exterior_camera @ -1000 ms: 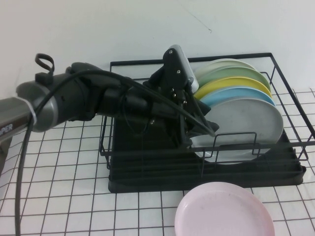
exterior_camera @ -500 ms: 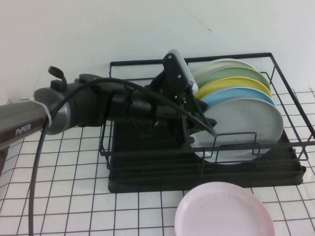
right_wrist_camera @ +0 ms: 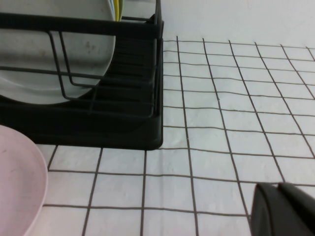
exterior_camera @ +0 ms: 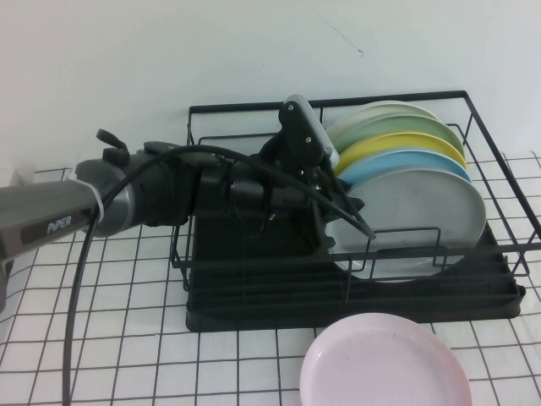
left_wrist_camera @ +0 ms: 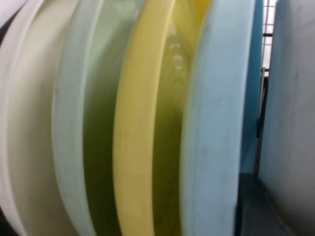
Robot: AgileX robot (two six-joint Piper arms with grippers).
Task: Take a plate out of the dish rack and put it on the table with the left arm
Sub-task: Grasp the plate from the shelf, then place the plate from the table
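My left gripper (exterior_camera: 348,222) at the plate (exterior_camera: 423,216) in the dish rack (exterior_camera: 355,292), near edge | jaws: can't tell | right gripper (right_wrist_camera: 285,209) low over the table (right_wrist_camera: 221,132)

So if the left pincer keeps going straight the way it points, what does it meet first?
Probably the grey plate: the left pincer is inside the dish rack, at that plate's near edge. Depth is unclear; it might slip between it and the blue plate.
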